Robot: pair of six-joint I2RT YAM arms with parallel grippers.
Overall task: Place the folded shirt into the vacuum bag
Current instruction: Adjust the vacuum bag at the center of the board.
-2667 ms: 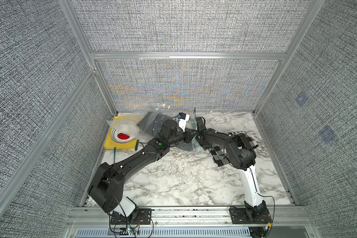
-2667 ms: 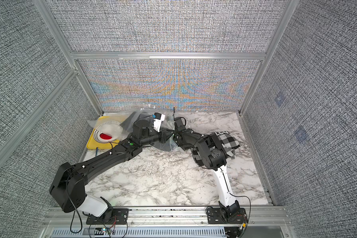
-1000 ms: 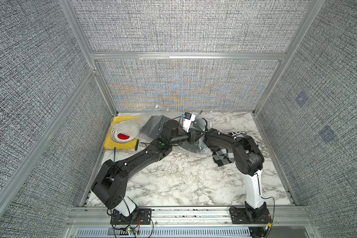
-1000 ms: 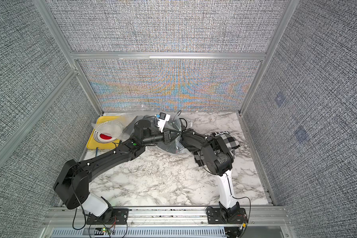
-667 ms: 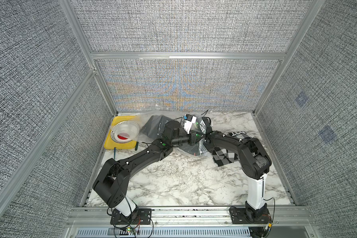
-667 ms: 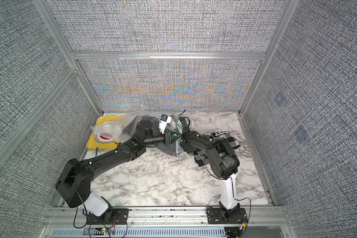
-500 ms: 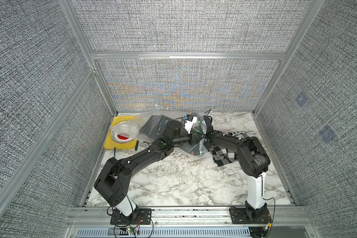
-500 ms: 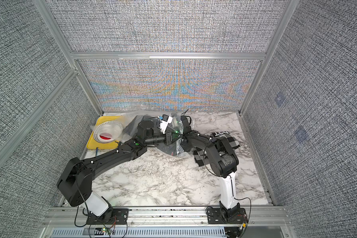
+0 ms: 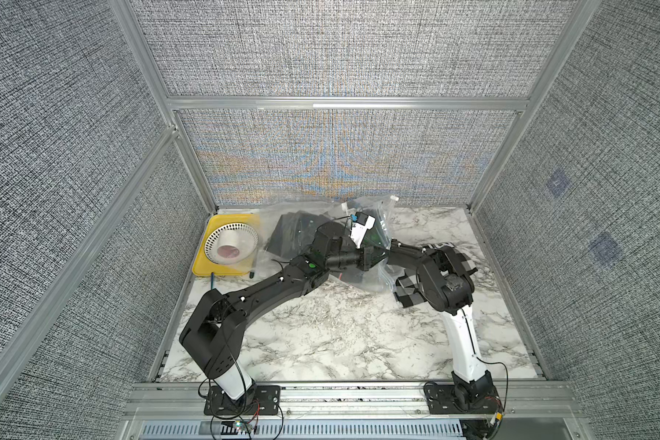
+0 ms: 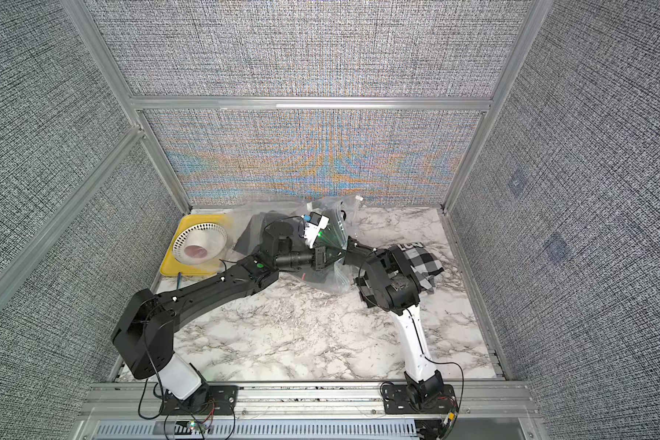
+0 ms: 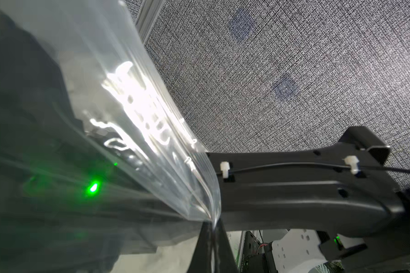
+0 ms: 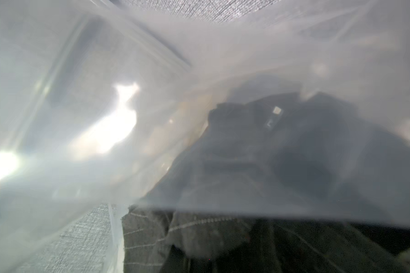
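Observation:
The clear crinkly vacuum bag point(image 9: 376, 219) lies at the back of the table with a dark grey folded shirt point(image 9: 294, 232) inside it. My left gripper point(image 11: 213, 227) is shut on the bag's mouth edge point(image 11: 206, 201) and holds it up off the table. My right forearm point(image 11: 294, 184) reaches into the bag's mouth. In both top views plastic and the left wrist hide the right gripper. In the right wrist view, dark fabric with thin pale lines point(image 12: 152, 236) bunches at my right gripper point(image 12: 202, 257), under a plastic layer point(image 12: 81, 118). Its fingers are barely distinct.
A black-and-white checkered cloth point(image 10: 423, 263) lies on the marble under my right elbow. A yellow tray point(image 9: 222, 219) at the back left holds a white perforated bowl point(image 9: 231, 244). A blue pen point(image 9: 212, 280) lies by the tray's front edge. Mesh walls enclose the table.
My left gripper has carried the bag's edge a little to the right and up. The right elbow is about where it was and the forearm sits deeper in the bag. The checkered cloth stayed put.

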